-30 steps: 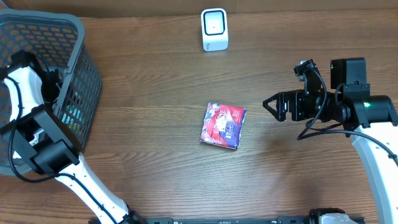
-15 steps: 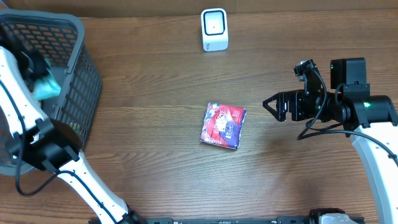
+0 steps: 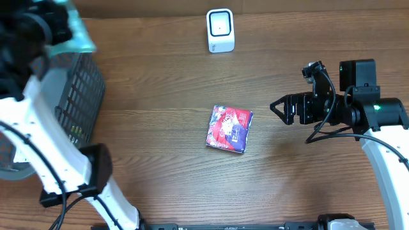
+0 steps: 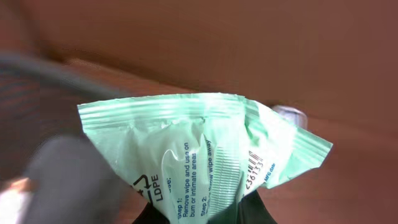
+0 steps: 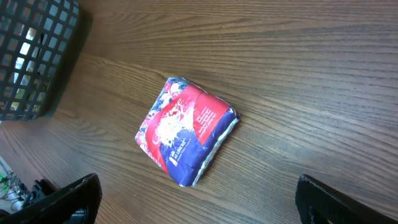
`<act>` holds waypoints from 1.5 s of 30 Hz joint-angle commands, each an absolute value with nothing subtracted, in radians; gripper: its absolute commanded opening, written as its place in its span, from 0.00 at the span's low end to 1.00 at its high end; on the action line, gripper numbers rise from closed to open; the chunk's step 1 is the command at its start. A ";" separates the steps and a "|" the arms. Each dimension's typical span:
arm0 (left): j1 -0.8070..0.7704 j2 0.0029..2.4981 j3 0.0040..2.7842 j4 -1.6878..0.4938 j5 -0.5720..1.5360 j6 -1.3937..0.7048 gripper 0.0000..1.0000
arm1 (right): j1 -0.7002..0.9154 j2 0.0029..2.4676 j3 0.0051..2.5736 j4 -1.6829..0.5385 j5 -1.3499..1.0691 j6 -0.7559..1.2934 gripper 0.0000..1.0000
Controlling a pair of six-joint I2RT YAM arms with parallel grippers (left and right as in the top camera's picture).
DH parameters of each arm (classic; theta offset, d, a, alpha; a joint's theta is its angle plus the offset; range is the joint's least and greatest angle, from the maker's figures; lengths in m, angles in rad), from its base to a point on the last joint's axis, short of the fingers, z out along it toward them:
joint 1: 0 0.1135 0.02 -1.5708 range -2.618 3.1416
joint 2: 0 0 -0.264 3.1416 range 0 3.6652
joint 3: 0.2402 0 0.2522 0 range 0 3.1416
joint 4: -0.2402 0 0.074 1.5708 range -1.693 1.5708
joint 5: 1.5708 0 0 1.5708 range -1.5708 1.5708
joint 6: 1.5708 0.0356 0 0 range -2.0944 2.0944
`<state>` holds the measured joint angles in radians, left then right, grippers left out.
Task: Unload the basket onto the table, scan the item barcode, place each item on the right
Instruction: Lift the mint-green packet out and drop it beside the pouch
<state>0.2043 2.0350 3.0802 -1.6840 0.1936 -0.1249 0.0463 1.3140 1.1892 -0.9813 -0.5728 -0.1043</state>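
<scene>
The left gripper (image 4: pixel 202 216) is clenched on one edge of the wipes packet (image 4: pixel 205 155), aloft at ten o'clock. It looks light, soft and slippery, so pinch a sealed edge and keep the barcode (image 4: pixel 258 163) clear. The right gripper (image 3: pixel 281 110) hangs released at three o'clock.

A mock shop checkout laid out on a wooden table (image 3: pixel 160 172).

What says shop to me: a small white scanner (image 3: pixel 220 30) stands upright at the far edge of the table, and a grey mesh shopping basket (image 3: pixel 83 96) sits on my left. The goods are retail packs: a red and blue packet (image 3: pixel 229 129) lying flat mid-table, and a green pack of wipes (image 4: pixel 205 162) with a printed barcode (image 4: pixel 257 163) and usage steps on its back. What says test bench rather than a real store: it is staffed by my own white left arm (image 3: pixel 45 153) and right arm (image 3: pixel 386 166), with loose black cables.
</scene>
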 commanded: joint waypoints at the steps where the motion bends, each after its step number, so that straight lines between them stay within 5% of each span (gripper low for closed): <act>1: 0.074 2.071 2.979 -1.690 0.213 -0.127 0.04 | 0.044 1.312 1.212 -0.979 -0.585 -0.101 1.00; 9: -0.138 2.073 2.475 -1.663 0.080 -0.277 0.04 | 0.044 1.312 1.212 -0.979 -0.585 -0.101 1.00; 21: -0.302 2.073 1.747 -1.195 0.193 -0.337 0.05 | 0.044 1.312 1.212 -0.979 -0.585 -0.101 1.00; 23: -0.302 2.073 1.706 -1.159 0.212 -0.337 0.24 | 0.044 1.312 1.212 -0.979 -0.585 -0.101 1.00; 26: -0.302 2.066 1.725 -1.178 0.223 -0.282 0.36 | 0.044 1.312 1.212 -0.979 -0.585 -0.101 1.00; 34: -0.228 1.978 2.169 -1.456 0.175 -0.186 0.45 | 0.044 1.312 1.212 -0.979 -0.585 -0.101 1.00; 37: -0.183 1.927 2.360 -1.537 0.123 -0.179 0.60 | 0.044 1.312 1.212 -0.979 -0.585 -0.101 1.00; 45: 0.119 1.774 2.529 -1.674 -0.078 -0.286 0.72 | 0.044 1.312 1.212 -0.979 -0.585 -0.101 1.00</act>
<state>-0.0158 1.8099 2.5175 -1.6348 0.0219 -0.2268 0.0463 1.3140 1.1892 -0.9810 -0.5732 -0.1040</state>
